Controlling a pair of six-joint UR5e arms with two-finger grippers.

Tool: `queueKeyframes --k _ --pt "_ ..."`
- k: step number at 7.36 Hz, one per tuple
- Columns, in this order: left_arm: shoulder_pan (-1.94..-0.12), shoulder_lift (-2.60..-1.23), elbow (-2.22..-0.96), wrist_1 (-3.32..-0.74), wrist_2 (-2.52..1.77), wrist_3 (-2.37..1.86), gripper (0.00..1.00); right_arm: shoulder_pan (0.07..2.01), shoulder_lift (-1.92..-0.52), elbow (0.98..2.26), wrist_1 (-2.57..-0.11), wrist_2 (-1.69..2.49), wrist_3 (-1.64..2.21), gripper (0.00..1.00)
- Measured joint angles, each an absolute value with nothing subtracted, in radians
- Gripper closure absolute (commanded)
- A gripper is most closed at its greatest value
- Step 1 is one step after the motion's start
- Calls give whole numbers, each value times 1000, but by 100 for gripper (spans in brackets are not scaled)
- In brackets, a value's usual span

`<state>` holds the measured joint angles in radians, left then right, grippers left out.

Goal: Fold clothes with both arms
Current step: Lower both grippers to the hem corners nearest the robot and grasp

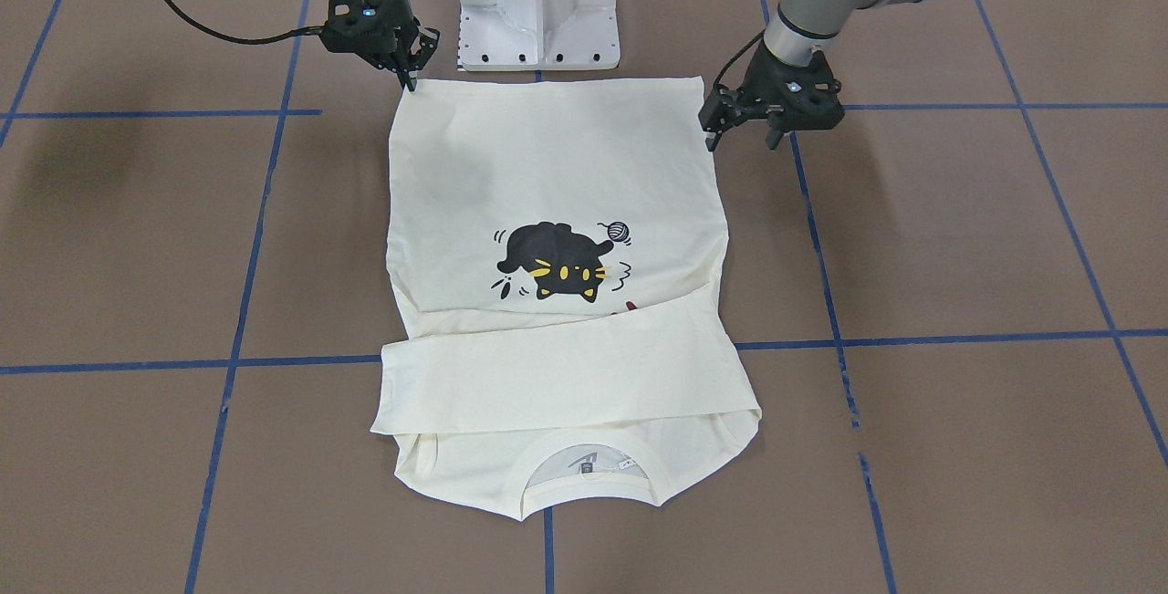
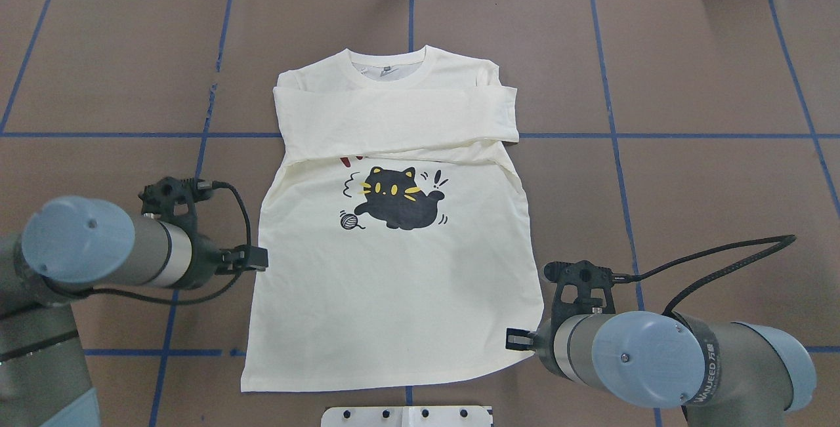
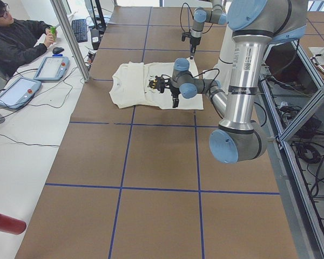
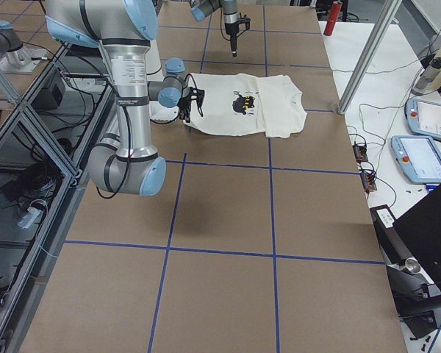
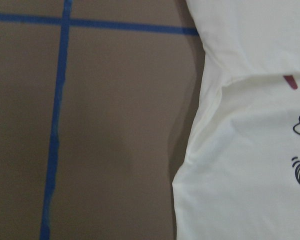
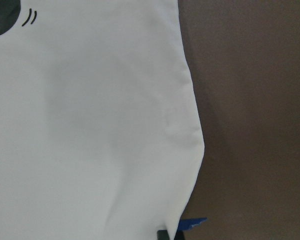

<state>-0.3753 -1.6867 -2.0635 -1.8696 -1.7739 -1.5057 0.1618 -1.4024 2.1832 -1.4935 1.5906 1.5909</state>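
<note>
The cream T-shirt (image 1: 547, 165) lies flat and face up on the brown table, with the black cat print showing, both sleeves folded across the chest and the collar on the side far from me. It also shows in the overhead view (image 2: 394, 296). My left gripper (image 1: 743, 136) hovers open beside the shirt's left side edge, a little above the hem corner, and shows in the overhead view (image 2: 259, 258). My right gripper (image 1: 409, 74) is closed, its tip at the shirt's right hem corner; in the overhead view (image 2: 517, 338) it sits at that edge. Both wrist views show shirt edge (image 5: 250, 150) (image 6: 90, 125) and table, the right one also the gripper's fingertips.
The white base block (image 1: 538, 1) stands just behind the hem. Blue tape lines (image 2: 610, 135) cross the brown table. An operator (image 3: 16, 38) sits at a side desk with tablets. A metal post (image 3: 70, 38) and a red cylinder (image 3: 5, 222) stand off the table.
</note>
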Motion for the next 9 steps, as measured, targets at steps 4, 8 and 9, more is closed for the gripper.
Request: queueKeyframes --k 4,8,9 --pt "-128 -1677 -2101 -1835 -1651 -1814 4 177 -1395 2198 -1488 1594 1590 100" --pt "-116 -1676 -2064 -1791 -1629 -1825 11 185 -1390 2225 -1488 1604 1589 100" --pt "-115 -1675 -2063 -1777 -1626 -1826 16 186 -1391 2225 -1488 1604 1589 100"
